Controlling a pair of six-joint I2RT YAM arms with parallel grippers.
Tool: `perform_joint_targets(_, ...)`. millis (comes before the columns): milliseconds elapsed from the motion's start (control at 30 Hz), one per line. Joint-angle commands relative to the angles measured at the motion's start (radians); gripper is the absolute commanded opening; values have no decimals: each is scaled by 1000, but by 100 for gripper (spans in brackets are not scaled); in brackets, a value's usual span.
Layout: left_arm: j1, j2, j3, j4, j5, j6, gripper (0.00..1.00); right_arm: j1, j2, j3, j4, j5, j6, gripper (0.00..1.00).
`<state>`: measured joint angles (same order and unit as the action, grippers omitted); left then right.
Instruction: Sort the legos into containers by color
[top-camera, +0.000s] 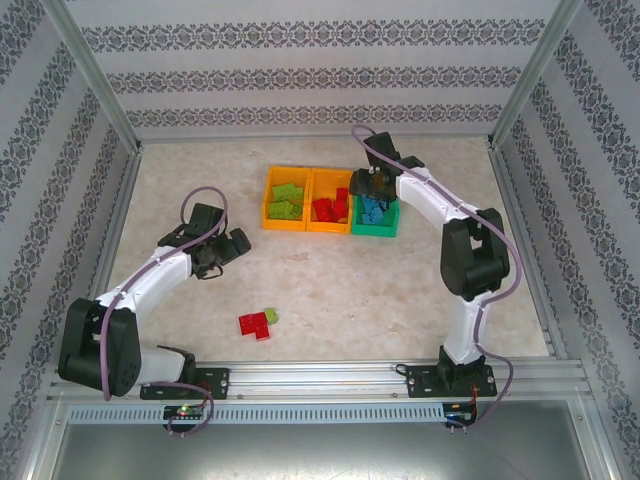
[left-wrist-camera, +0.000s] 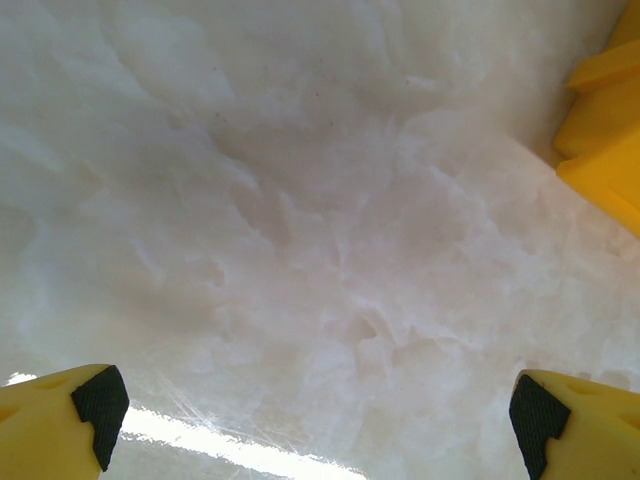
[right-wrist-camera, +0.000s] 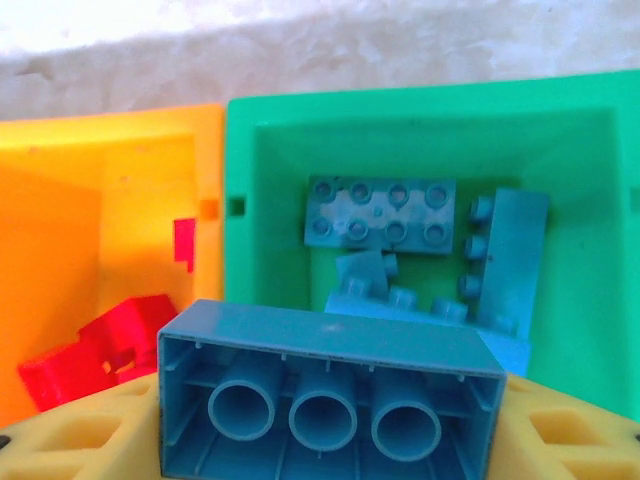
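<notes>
Legos (top-camera: 285, 201) filled the containers (top-camera: 300, 227) on the pale marbled tabletop (top-camera: 400, 290), a few loose nearby; right hand (top-camera: 373, 187) pinched a blue lego (right-wrist-camera: 330, 385) over the green bin (right-wrist-camera: 420, 110), left hand (left-wrist-camera: 320, 420) spread wide, patterned walls (top-camera: 300, 70) around

You have a pale marbled tabletop (top-camera: 400, 290), white walls (top-camera: 300, 60) banded with grey ornament (three sides), and a silver aluminium rail (top-camera: 320, 375) in front.

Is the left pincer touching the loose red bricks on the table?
Apart. The top view shows bare table between the open left pincer and the red bricks.
</notes>
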<state>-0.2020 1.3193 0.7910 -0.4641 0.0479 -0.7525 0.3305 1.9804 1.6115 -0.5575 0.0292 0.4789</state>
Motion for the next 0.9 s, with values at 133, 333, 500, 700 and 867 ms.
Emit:
perform_joint_targets(133, -20, 10, 2, -29, -12, -31, 100, -50, 76, 100, -60, -31, -13, 62)
perform_joint_targets(333, -27, 18, 10, -36, -14, -32, 100, -68, 84, 103, -62, -30, -19, 75)
perform_joint_targets(500, -63, 31, 15, -83, -48, -46, 100, -71, 82, 111, -71, -60, -37, 87)
perform_joint_targets(700, -157, 44, 38, -173, -93, -67, 100, -60, 12, 67, -31, -117, -50, 91)
perform_joint_targets(867, -235, 4, 25, -235, -105, -116, 100, -46, -68, -7, 15, -160, -65, 92)
